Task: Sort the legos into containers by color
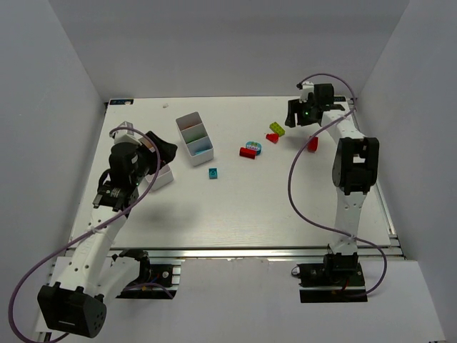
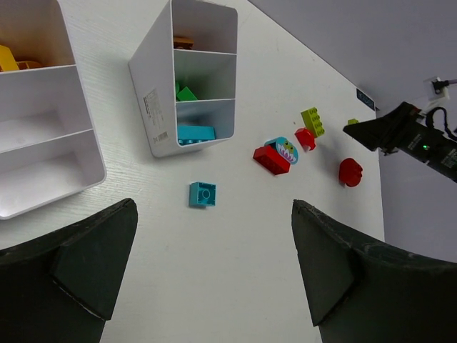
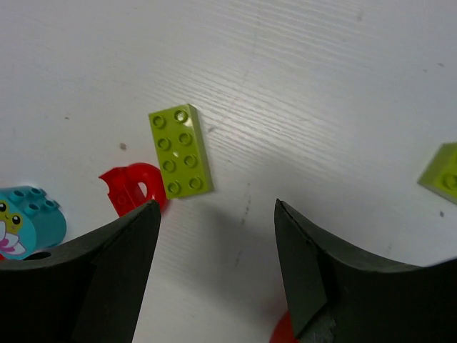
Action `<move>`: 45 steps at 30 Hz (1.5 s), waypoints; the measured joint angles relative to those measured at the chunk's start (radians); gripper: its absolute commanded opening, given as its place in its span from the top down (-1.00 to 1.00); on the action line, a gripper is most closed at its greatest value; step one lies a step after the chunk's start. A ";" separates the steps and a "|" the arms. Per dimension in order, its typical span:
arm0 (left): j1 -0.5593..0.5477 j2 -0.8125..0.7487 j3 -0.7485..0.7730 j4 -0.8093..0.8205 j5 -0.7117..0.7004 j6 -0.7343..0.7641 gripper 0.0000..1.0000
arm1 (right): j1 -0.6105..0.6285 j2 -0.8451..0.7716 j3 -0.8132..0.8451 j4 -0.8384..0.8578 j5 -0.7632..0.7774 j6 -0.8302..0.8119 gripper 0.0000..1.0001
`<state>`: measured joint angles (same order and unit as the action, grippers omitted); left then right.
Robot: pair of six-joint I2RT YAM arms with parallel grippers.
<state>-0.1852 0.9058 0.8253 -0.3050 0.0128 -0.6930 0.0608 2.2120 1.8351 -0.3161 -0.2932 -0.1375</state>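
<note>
Loose legos lie at the table's back right: a lime brick (image 1: 276, 129) (image 3: 181, 151), a red arch (image 1: 272, 138) (image 3: 133, 188), a round multicoloured piece (image 1: 253, 146), a red brick (image 1: 248, 152) and a red piece (image 1: 313, 143). A teal brick (image 1: 213, 173) (image 2: 203, 194) lies alone nearer the middle. My right gripper (image 1: 294, 114) (image 3: 218, 207) hovers open just beside the lime brick, with bare table between its fingers. My left gripper (image 1: 161, 151) (image 2: 214, 207) is wide open above the left container (image 1: 163, 179) (image 2: 89, 136). The other container (image 1: 184, 145) (image 2: 153, 100) holds brown, green and teal bricks in separate compartments.
A second small lime brick (image 3: 446, 174) lies at the right edge of the right wrist view. White walls close in the table on the left, back and right. Yellow and orange pieces (image 2: 11, 58) sit in the left container's far compartment.
</note>
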 measured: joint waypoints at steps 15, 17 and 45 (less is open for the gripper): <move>0.000 -0.033 -0.029 -0.009 -0.009 -0.048 -0.96 | 0.097 0.166 0.132 0.002 0.021 -0.031 -0.42; 0.000 -0.032 -0.030 -0.009 -0.013 -0.050 -0.96 | 0.097 0.175 0.134 0.001 0.026 -0.032 -0.41; 0.000 0.125 0.008 0.054 0.102 -0.118 -0.92 | 0.113 0.164 0.061 0.060 -0.006 -0.147 0.92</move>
<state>-0.1848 1.0306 0.8333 -0.2512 0.1146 -0.8108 0.1734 2.3756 1.8965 -0.2562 -0.2996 -0.2848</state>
